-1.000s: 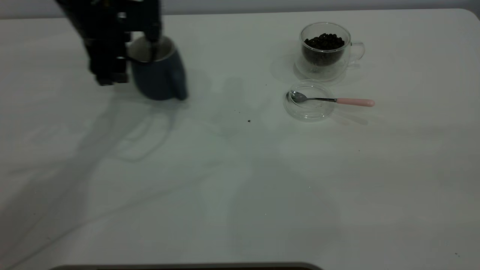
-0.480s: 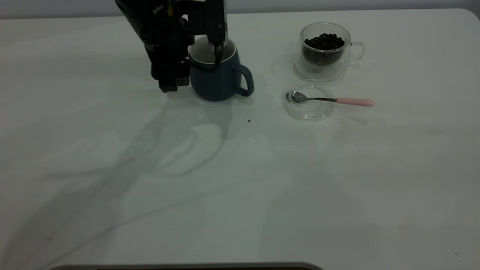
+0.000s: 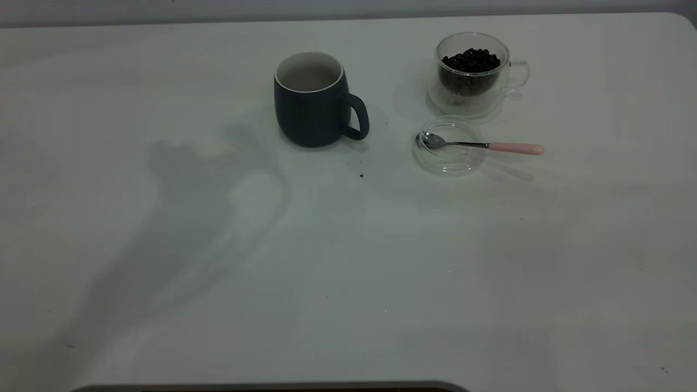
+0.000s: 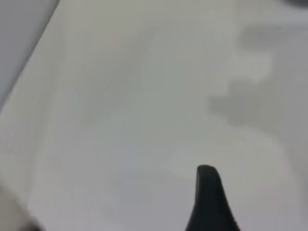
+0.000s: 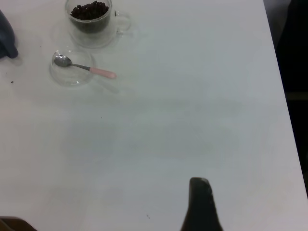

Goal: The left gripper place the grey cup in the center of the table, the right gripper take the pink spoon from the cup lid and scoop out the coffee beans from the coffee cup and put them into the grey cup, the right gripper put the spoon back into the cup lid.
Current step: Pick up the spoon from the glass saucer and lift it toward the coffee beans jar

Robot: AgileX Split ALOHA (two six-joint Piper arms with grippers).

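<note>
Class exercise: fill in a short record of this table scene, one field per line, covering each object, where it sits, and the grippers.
mug: upright on table, appears empty, handle toward glass cup
glass cup: holds beans
lid: in front of glass cup
spoon: bowl in lid, pink handle overhanging the rim
left gripper: away from mug
right gripper: away from spoon

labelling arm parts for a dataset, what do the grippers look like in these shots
Little shows. In each wrist view only one finger is visible: the left gripper's finger and the right gripper's finger are both matte black, tapering to a rounded tip. No cables or markings show, and neither arm appears in the exterior view.
</note>
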